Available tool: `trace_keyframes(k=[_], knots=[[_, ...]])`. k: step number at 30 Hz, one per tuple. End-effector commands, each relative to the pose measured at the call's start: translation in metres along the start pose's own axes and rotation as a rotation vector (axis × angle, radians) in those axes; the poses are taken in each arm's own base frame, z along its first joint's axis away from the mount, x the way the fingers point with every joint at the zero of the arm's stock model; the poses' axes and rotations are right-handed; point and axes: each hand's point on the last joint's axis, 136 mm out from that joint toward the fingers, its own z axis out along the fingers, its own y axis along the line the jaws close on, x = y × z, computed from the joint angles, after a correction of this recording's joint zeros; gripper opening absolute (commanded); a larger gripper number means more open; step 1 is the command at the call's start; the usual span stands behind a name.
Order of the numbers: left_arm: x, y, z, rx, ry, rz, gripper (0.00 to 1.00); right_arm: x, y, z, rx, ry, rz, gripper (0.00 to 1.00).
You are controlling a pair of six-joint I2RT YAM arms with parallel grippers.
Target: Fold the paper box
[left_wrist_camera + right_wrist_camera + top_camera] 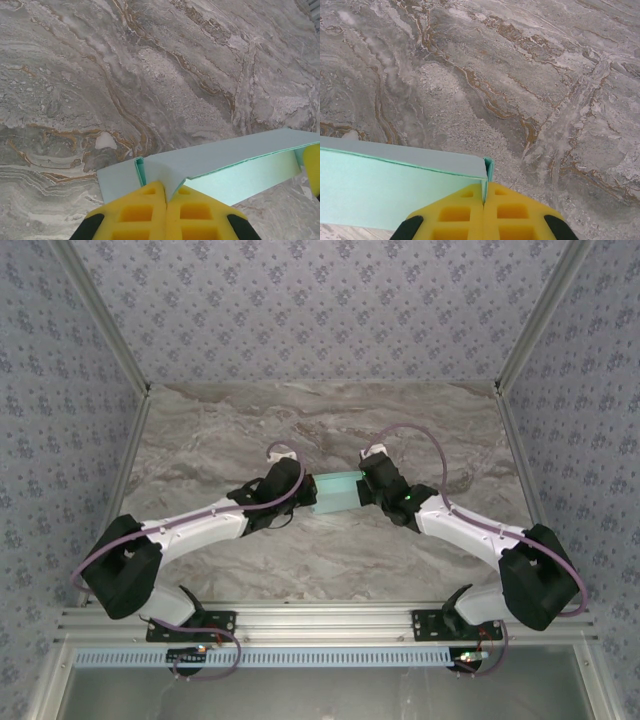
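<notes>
A: How is the left pincer (pixel 166 194) set?

B: It is pressed shut, and the left end of the paper box (pixel 227 167) is nipped at its tips, by a folded corner.

A: And the right pincer (pixel 484 194)?

B: It is closed likewise, with the box's right end edge clamped at its tips. Both ends are thus held, 1 by each pincer.

A: Where is the box placed?

B: It is seen over the middle of the counter (pixel 230 430), spanning the gap between the 2 pincers. Its long axis is laid left to right, so the box runs rightward from the left pincer and leftward from the right one. Neither is nearer, since each is at its own end. Whether the box is lifted or resting on the counter cannot be told.

A: What is turned on by that?

B: Any coming crease is judged to need 1 end kept fixed while the other is moved across that axis. Otherwise the thin card may be buckled.
</notes>
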Motion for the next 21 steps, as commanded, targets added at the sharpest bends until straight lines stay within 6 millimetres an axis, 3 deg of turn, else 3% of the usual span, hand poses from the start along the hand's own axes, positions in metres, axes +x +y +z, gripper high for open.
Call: trace_keyframes(k=[1, 14, 21], knots=[[-0.012, -0.029, -0.011, 0.135, -0.022, -0.057, 0.0, 0.035, 0.012, 0.001, -0.049, 0.106, -0.039, 0.0], [-0.003, -0.008, -0.007, 0.034, -0.021, 0.015, 0.0, 0.034, 0.011, 0.002, -0.047, 0.106, -0.038, 0.0], [0.017, 0.016, -0.007, -0.099, -0.02, 0.133, 0.0, 0.035, 0.009, 0.001, -0.039, 0.1, -0.036, 0.0]])
